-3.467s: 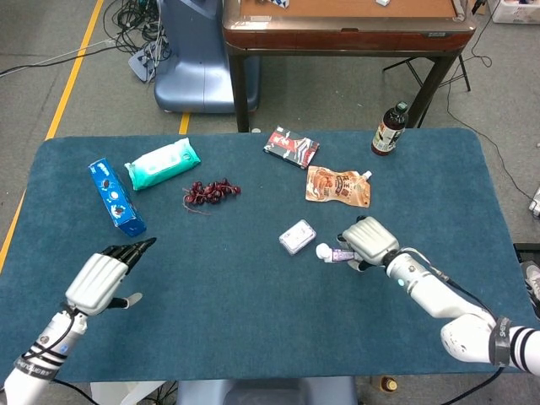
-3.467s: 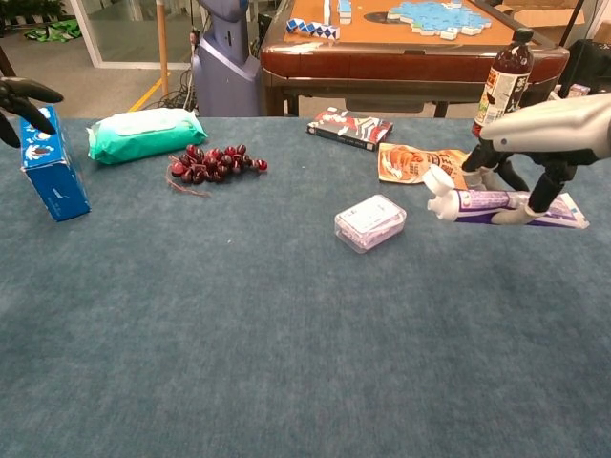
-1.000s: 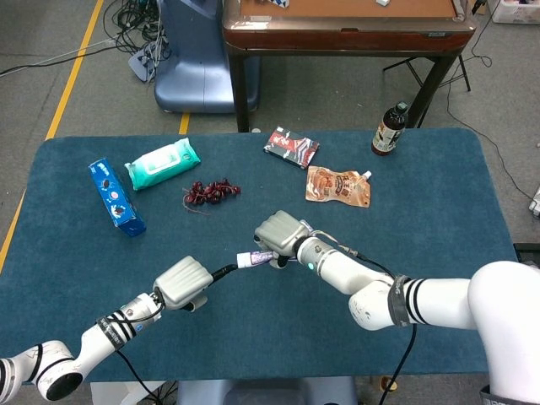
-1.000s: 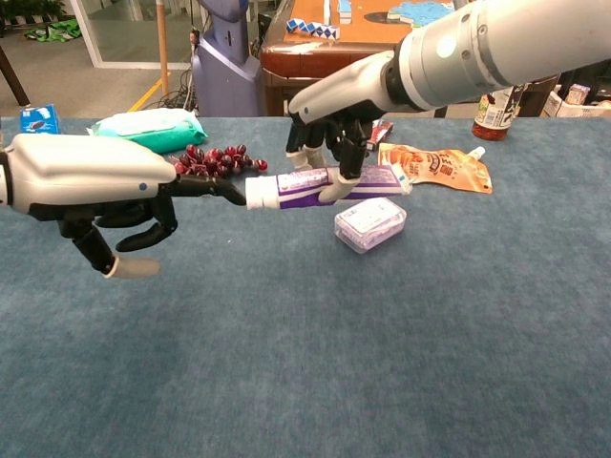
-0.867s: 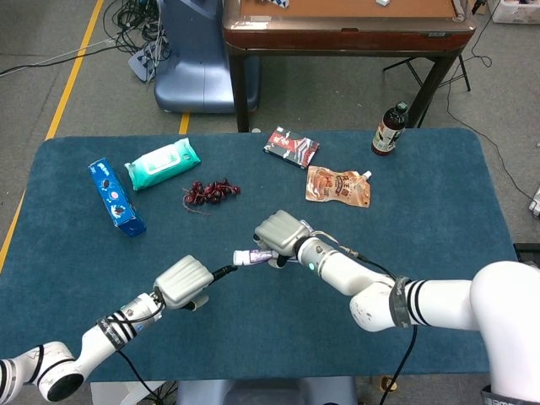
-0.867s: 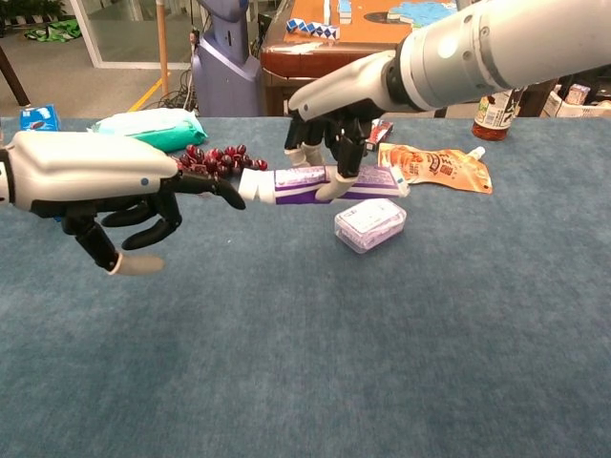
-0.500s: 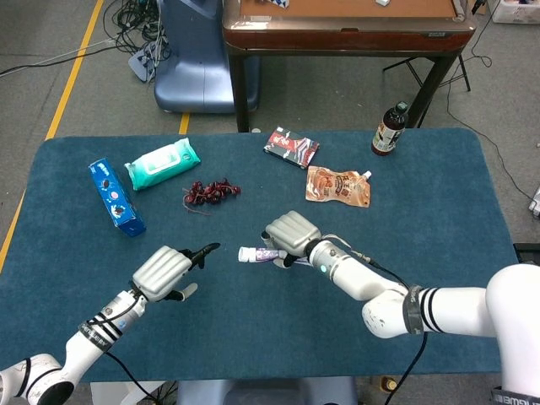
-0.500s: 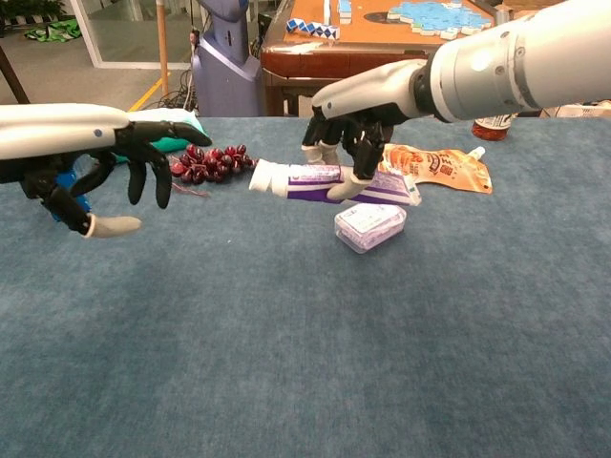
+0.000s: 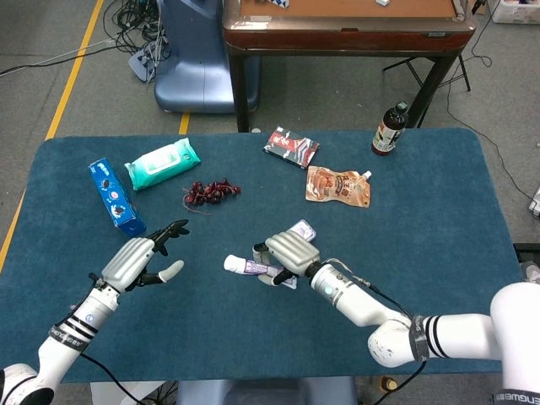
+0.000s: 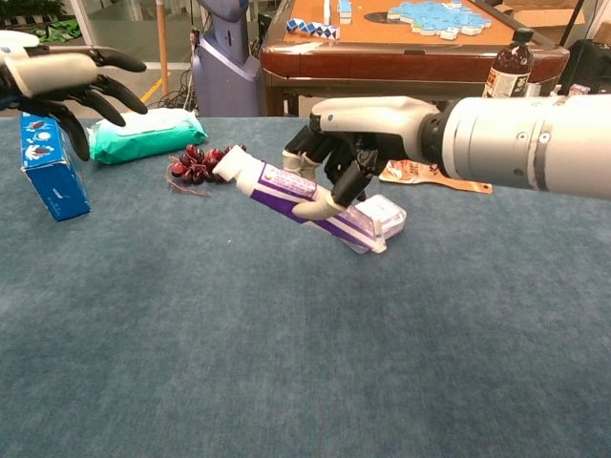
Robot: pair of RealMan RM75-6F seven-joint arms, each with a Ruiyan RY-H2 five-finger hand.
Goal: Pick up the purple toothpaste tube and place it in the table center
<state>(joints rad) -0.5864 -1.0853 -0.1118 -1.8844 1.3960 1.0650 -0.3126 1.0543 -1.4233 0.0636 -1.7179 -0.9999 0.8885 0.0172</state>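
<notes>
Head view: high up, looking steeply down on the whole blue surface [image 9: 439,194], floor and wooden table [image 9: 346,25] beyond the far edge. Chest view: low, near surface [image 10: 286,363] level, facing far side, closer in. Both share surface middle and far-side items.

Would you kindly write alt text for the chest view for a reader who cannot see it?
The right robot hand holds a purple toothpaste tube tilted above a blue table, white cap up and to the left. The left robot hand hovers open on the near side of a blue box, near a green wipes pack and red grapes.
</notes>
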